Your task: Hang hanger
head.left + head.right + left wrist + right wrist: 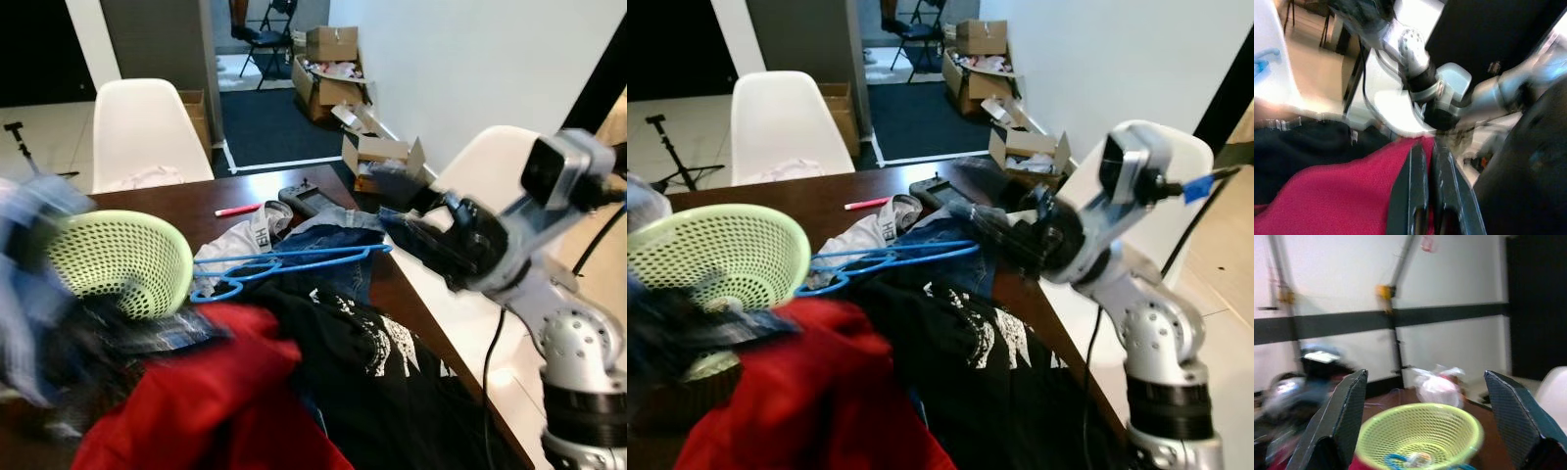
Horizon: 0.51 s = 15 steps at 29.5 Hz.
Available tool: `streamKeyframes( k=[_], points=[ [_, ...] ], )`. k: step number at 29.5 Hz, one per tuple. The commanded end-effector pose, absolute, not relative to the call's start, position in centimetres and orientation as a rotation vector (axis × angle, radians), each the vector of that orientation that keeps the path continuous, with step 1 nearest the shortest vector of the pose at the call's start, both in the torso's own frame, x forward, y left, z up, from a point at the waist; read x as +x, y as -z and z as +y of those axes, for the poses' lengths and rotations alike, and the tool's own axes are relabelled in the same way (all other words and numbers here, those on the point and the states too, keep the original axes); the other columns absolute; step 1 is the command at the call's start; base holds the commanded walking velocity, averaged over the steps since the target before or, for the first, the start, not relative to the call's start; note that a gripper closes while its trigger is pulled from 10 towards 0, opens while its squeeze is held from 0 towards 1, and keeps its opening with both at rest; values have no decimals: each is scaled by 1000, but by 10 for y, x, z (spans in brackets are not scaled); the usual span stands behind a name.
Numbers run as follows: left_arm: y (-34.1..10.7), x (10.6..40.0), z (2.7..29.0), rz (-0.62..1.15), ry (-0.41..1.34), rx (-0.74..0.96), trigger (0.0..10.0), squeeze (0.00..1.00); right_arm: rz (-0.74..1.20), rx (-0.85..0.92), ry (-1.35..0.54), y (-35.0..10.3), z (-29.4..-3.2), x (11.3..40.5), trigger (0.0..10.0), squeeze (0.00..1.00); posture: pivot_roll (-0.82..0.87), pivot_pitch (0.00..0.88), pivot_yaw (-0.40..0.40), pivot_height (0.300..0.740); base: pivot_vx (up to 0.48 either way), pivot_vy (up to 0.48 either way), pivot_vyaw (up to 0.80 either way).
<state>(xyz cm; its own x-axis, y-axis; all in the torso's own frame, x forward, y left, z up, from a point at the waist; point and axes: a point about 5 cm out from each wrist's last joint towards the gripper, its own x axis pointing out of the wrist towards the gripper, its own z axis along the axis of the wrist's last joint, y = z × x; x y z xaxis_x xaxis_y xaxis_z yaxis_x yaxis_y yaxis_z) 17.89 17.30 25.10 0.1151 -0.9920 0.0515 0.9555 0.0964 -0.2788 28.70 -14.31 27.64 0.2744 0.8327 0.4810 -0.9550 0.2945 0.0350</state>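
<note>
Red garment foremost; blue hanger lies beside open right hand

Bright room, but lots of blur

We see soft, even daylight with pale shine on the dark desk. The left tool and the red cloth look smeared. The green basket looks fuzzy in the right wrist view, and the right tool is a bit soft.

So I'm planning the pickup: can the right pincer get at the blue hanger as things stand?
Probably yes. The right pincer is open, close to the blue hanger, which lies on top of the clothes pile with nothing covering it.
</note>
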Motion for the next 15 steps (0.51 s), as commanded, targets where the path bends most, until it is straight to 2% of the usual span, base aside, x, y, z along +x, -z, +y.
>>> streamKeyframes(
  k=[1, 2, 3, 4, 7, 9, 11, 12, 13, 14, 15],
  points=[
    [-243, 178, 164, 184, 1435, -247, 0, 0, -373, 314, -1182, -270, -138, 293, 10000, 1000, 151, 51, -83, 740, 0, 0, 0],
    [-231, 178, 154, 218, 1389, -245, 0, 0, -348, 290, -1148, -266, -133, 298, 10000, 286, 149, 52, -85, 740, 0, 0, 0],
    [-231, 178, 154, 218, 1389, -245, 0, 0, -348, 290, -1148, -266, -133, 298, 10000, 286, 149, 52, -85, 740, 0, 0, 0],
    [-216, 175, 144, 267, 1362, -221, 0, 0, -336, 271, -1117, -265, -130, 302, 10000, 0, 150, 51, -86, 740, 0, 0, 0],
    [-193, 173, 131, 323, 1278, -162, 0, 0, -338, 243, -1080, -269, -132, 308, 10000, 0, 151, 51, -89, 740, 0, 0, 0],
    [-193, 173, 131, 323, 1278, -162, 0, 0, -338, 243, -1080, -269, -132, 308, 10000, 0, 151, 51, -89, 740, 0, 0, 0],
    [-171, 177, 123, 344, 1145, -88, 0, 0, -353, 178, -1056, -275, -138, 313, 10000, 0, 150, 50, -92, 740, 0, 0, 0],
    [-159, 183, 121, 320, 1048, -34, 8549, 0, -352, 132, -1069, -278, -140, 313, 10000, 0, 142, 43, -98, 740, 0, 0, 0],
    [-159, 183, 121, 320, 1048, -34, 8549, 0, -352, 132, -1069, -278, -140, 313, 10000, 0, 142, 43, -98, 740, 0, 0, 0],
    [-151, 188, 119, 289, 962, 0, 10000, 0, -347, 89, -1094, -279, -140, 312, 10000, 0, 142, 43, -98, 740, 0, 0, 0],
    [-151, 188, 119, 289, 962, 0, 10000, 0, -347, 89, -1094, -279, -140, 312, 10000, 0, 142, 43, -98, 740, 0, 0, 0]
  ],
)
